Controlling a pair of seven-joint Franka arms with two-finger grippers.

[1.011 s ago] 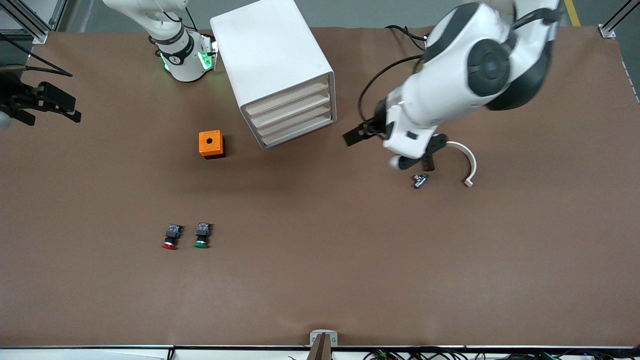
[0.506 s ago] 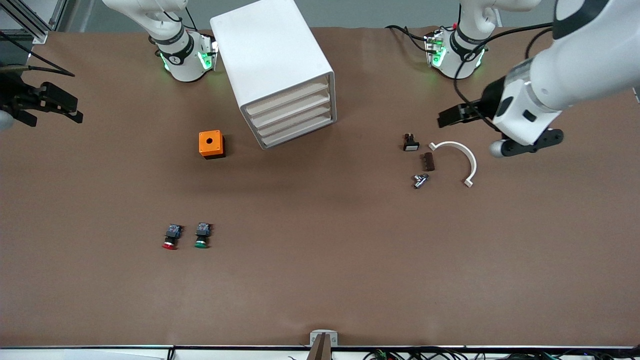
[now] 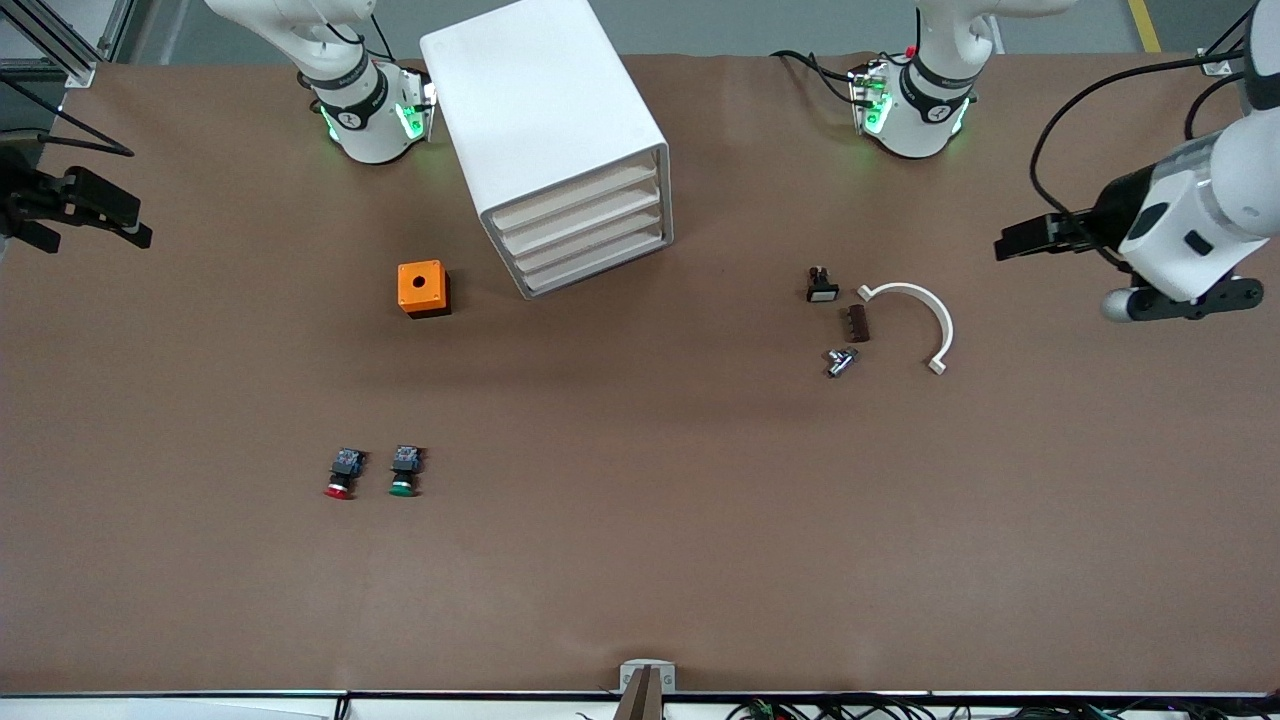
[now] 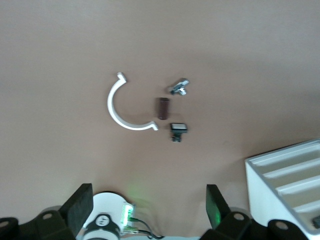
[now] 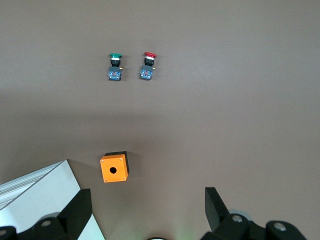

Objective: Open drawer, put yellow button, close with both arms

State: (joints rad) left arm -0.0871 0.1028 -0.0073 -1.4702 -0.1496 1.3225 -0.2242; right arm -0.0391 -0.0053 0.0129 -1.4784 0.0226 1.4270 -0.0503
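Drawer (image 3: 578,199): topmost of 4 in cabinet (image 3: 545,120), shut. Yellow button: not visible. Left gripper (image 3: 1030,240) and right gripper (image 3: 95,205): wide, empty, over table ends. Step: apparently finished; no next move evident.

even, soft overhead light is filling the scene, leaving only faint diffuse shadows on the brown table (image 3: 640,560) and a soft shadow beside the white cabinet (image 3: 545,120). green indicator lights are glowing at both arm bases. the left wrist view is looking slightly soft, especially below the left gripper (image 4: 150,207).
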